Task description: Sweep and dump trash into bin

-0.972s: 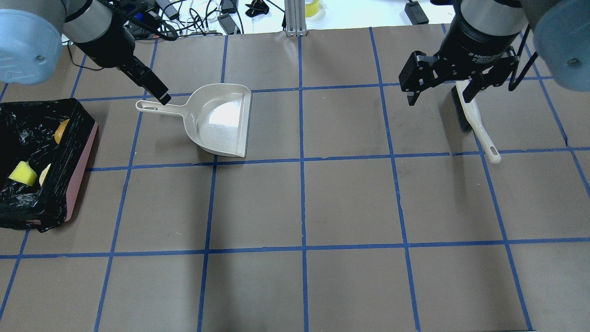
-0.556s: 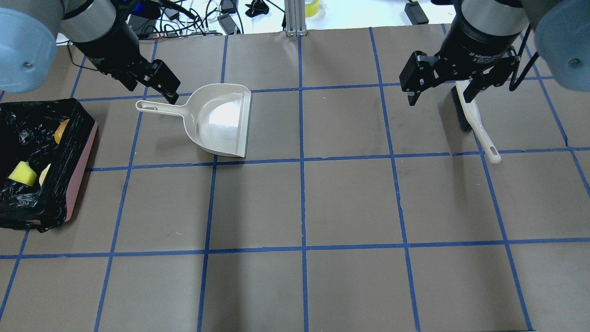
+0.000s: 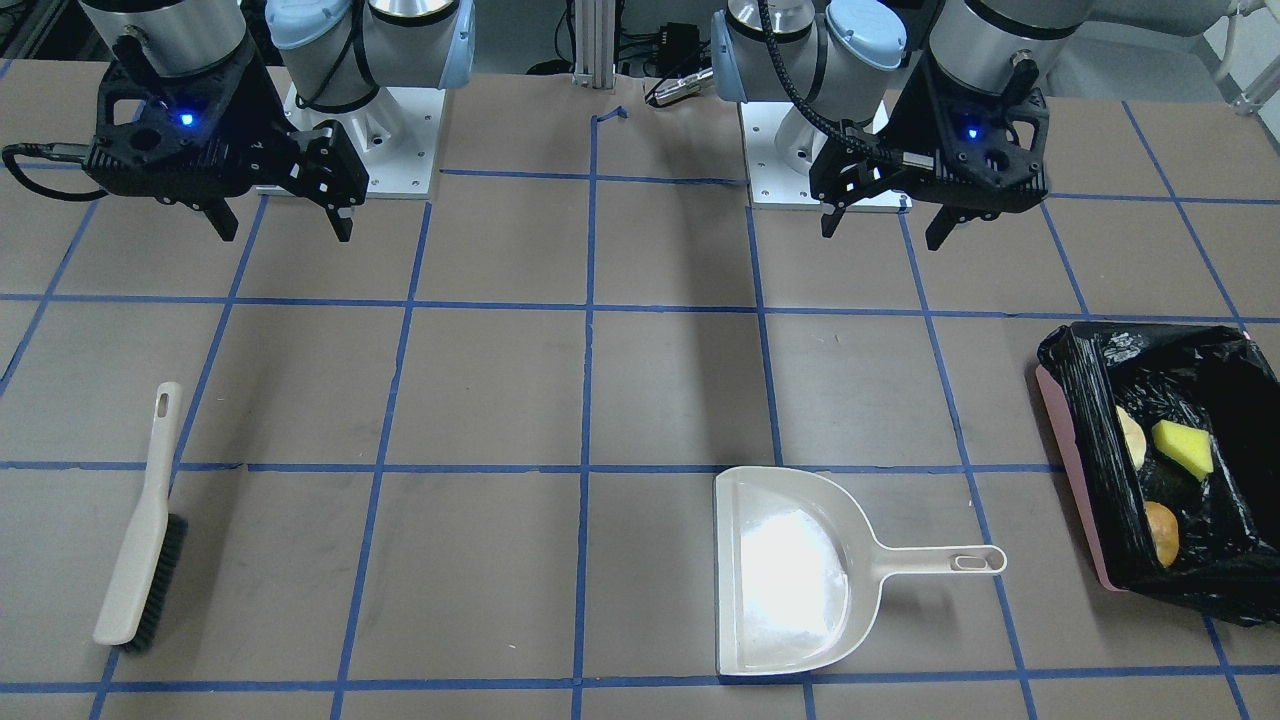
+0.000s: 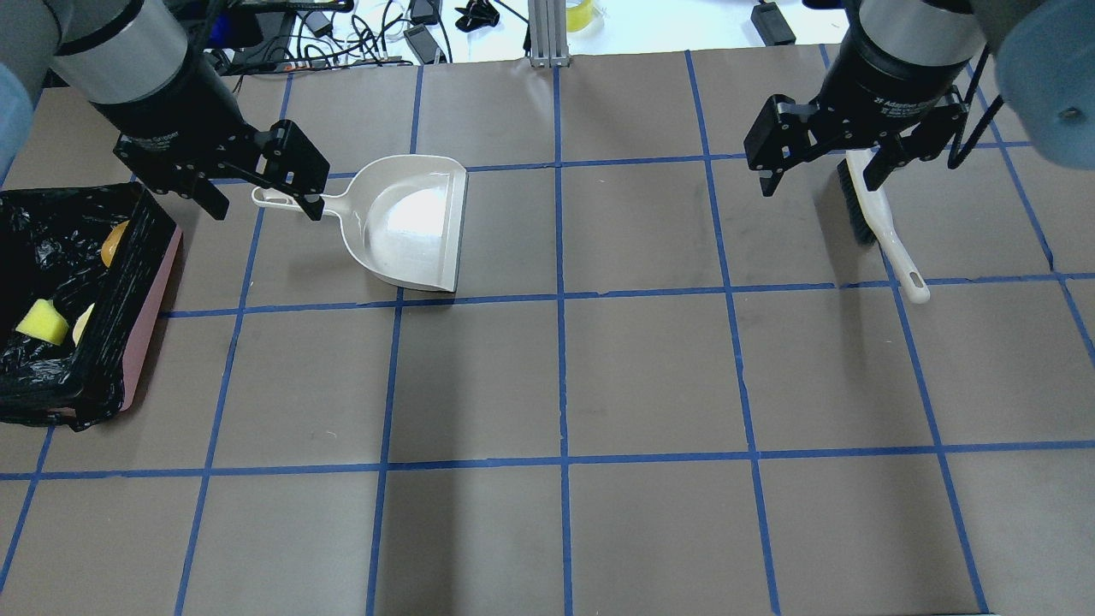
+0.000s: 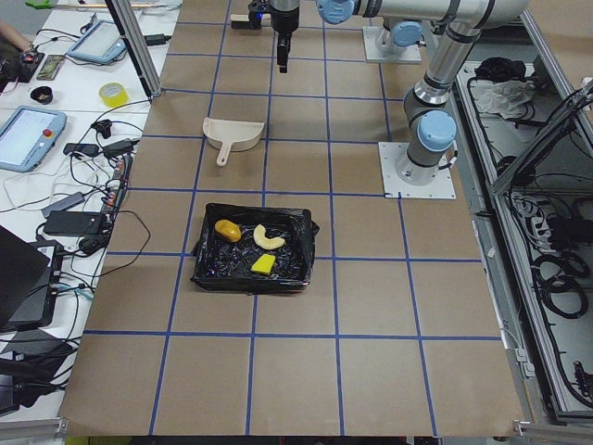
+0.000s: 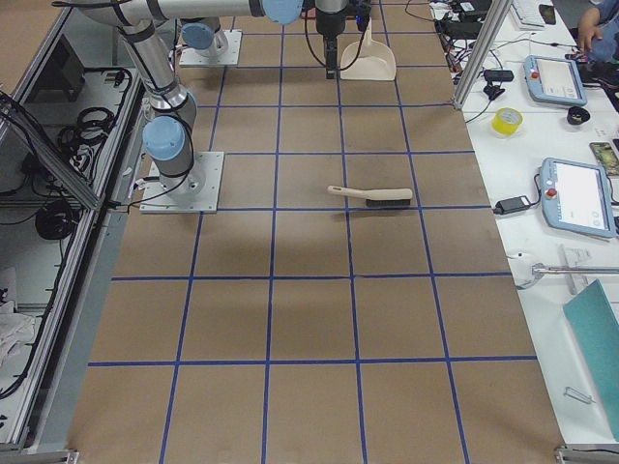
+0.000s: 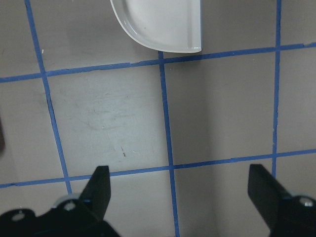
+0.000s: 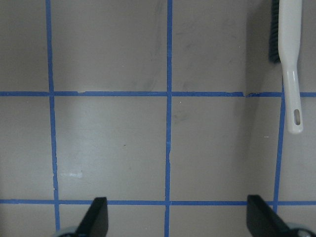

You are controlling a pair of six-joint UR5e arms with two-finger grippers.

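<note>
Now all the trash lies inside the bin (image 4: 152, 321), at the tabletop's (image 4: 650, 376) end on the robot's left: the lump (image 3: 1162, 533), the croissant (image 3: 1131, 437) and the wedge (image 3: 1183, 447) rest on its black liner. The left pincer (image 3: 882, 232) hangs above the tabletop with jaws spread wide and grips none of them. The bin sits apart from it, out to its left. The dustpan (image 3: 790, 570) lies flat on the tabletop, its handle pointing toward the bin. The right pincer (image 3: 287, 232) is likewise spread, raised over the tabletop, with the brush (image 3: 140, 540) lying flat nearby and apart from it.
</note>
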